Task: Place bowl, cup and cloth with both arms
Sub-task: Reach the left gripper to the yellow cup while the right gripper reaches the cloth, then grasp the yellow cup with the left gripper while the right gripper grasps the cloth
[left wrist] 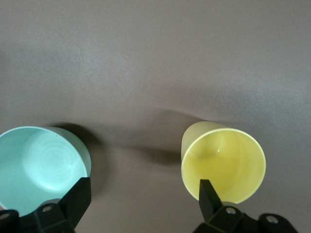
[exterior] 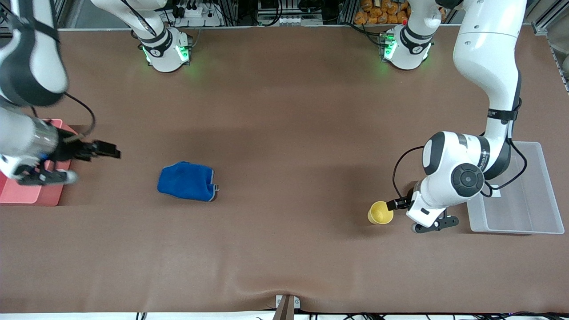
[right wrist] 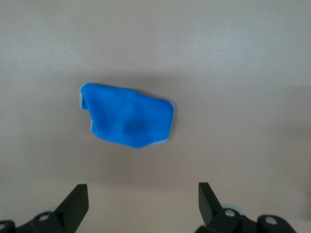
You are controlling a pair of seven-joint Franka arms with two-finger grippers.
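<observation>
The yellow cup (exterior: 380, 212) stands upright on the brown table near the left arm's end. My left gripper (exterior: 397, 205) is low beside it, open and empty. In the left wrist view the open left gripper (left wrist: 143, 193) has the cup (left wrist: 223, 162) by one finger and the mint-green bowl (left wrist: 39, 165) by the other. The left arm hides the bowl in the front view. The blue cloth (exterior: 186, 181) lies crumpled toward the right arm's end and also shows in the right wrist view (right wrist: 129, 121). My right gripper (exterior: 111, 151) (right wrist: 143, 194) is open and empty between the pink tray and the cloth.
A pink tray (exterior: 26, 193) sits at the right arm's end of the table, partly under the right arm. A clear plastic bin (exterior: 526, 195) sits at the left arm's end, beside the left arm's wrist. The table cover bulges at its front edge (exterior: 286, 295).
</observation>
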